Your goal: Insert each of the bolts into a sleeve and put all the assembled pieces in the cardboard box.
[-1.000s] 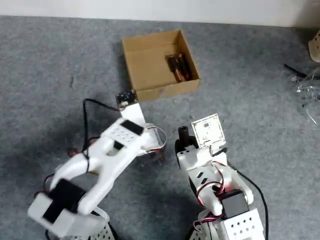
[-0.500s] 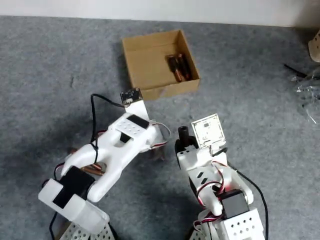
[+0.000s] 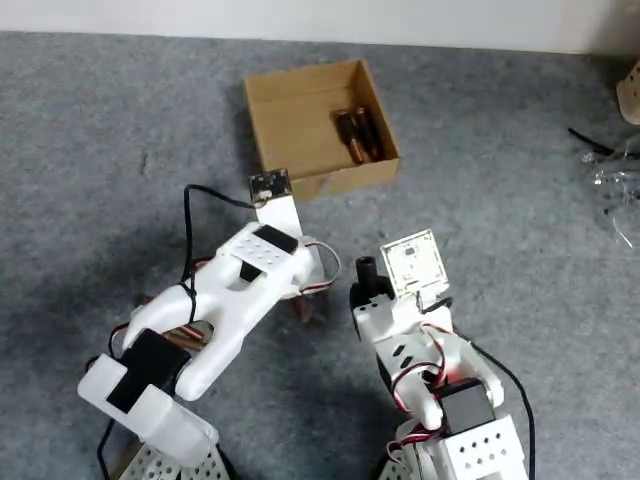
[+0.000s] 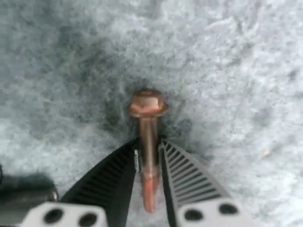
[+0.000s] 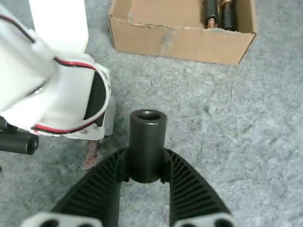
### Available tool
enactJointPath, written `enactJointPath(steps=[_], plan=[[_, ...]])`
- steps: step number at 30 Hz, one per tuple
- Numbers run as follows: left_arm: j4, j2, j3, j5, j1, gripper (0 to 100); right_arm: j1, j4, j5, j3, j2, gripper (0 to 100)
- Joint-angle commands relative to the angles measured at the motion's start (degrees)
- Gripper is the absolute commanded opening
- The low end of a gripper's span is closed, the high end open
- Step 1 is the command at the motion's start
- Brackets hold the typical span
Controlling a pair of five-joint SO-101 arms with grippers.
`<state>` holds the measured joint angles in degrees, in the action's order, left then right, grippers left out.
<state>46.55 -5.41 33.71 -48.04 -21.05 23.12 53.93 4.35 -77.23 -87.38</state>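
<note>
My left gripper [image 4: 149,158] is shut on the shank of a copper bolt [image 4: 148,124], whose hexagonal head points away from the fingers, just over the grey carpet. From above, the bolt [image 3: 303,310] pokes out beneath the white left arm [image 3: 250,280]. My right gripper [image 5: 146,166] is shut on a black sleeve [image 5: 147,142], held upright with its open bore facing up; the sleeve [image 3: 368,268] stands a short way right of the bolt. The cardboard box [image 3: 290,125] lies beyond both arms with assembled pieces [image 3: 358,135] in its right side, also visible as assembled pieces [image 5: 220,12].
Copper-coloured parts [image 3: 185,335] lie partly hidden under the left arm. A tangle of wires and clear items [image 3: 612,170] sits at the far right. Open carpet lies between the arms and the box wall [image 5: 182,42].
The left arm has moved only a little, and its gripper has closed on the bolt. The right arm with the sleeve has barely shifted.
</note>
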Motion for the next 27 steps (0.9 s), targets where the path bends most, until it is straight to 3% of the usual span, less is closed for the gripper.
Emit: enactJointPath(steps=[1,9,19,27], plan=[[0.26,0.66,-1.63,1.49,1.63,0,-0.40,-2.24,0.53,0.75,-0.66,0.4],[0.09,15.34,4.26,4.57,3.74,0,-0.40,-3.65,0.53,0.57,-0.66,0.4],[0.09,44.18,16.13,8.18,9.71,0,-0.40,-4.26,0.53,0.57,-0.75,0.4],[0.09,67.03,23.60,11.34,10.15,0,-0.31,-9.10,0.53,-1.45,-0.75,0.4]])
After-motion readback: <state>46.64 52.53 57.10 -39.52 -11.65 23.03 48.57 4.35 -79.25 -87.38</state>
